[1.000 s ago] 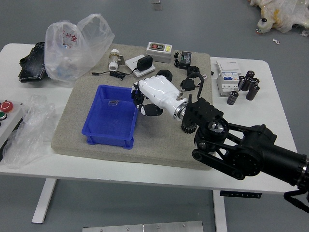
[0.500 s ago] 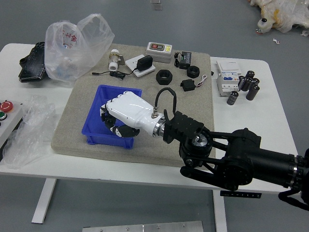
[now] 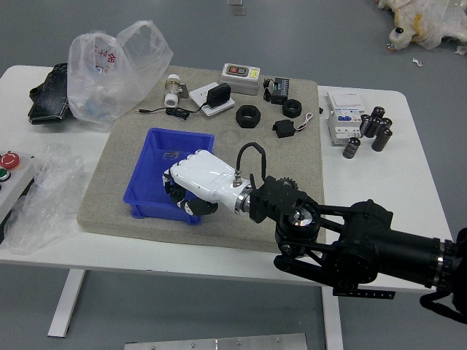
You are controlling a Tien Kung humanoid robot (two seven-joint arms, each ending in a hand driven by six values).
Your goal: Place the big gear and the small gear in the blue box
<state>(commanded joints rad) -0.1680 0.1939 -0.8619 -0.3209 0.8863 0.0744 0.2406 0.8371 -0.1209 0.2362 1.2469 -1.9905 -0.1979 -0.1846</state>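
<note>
The blue box (image 3: 155, 211) stands on the left half of the grey mat. My right hand (image 3: 191, 194), white-backed, is over the box's right side and hides part of its inside. Whether it holds a gear cannot be told. A small greyish patch shows on the box's floor, and no gear can be made out in there. Just above the right wrist a dark toothed edge (image 3: 290, 182) shows, possibly a gear partly behind the arm. My left hand is out of view.
Behind the hand lie two black rings (image 3: 248, 116), a black adapter (image 3: 284, 128), a grey-white device (image 3: 240, 79) and a white fitting (image 3: 172, 90). White boxes (image 3: 345, 125) and black cylinders (image 3: 351, 148) stand right; plastic bags (image 3: 109, 76) lie left.
My right hand moved left from the box's right edge to over the box, then slightly back right and down. The black rings and adapter came into fuller view.
</note>
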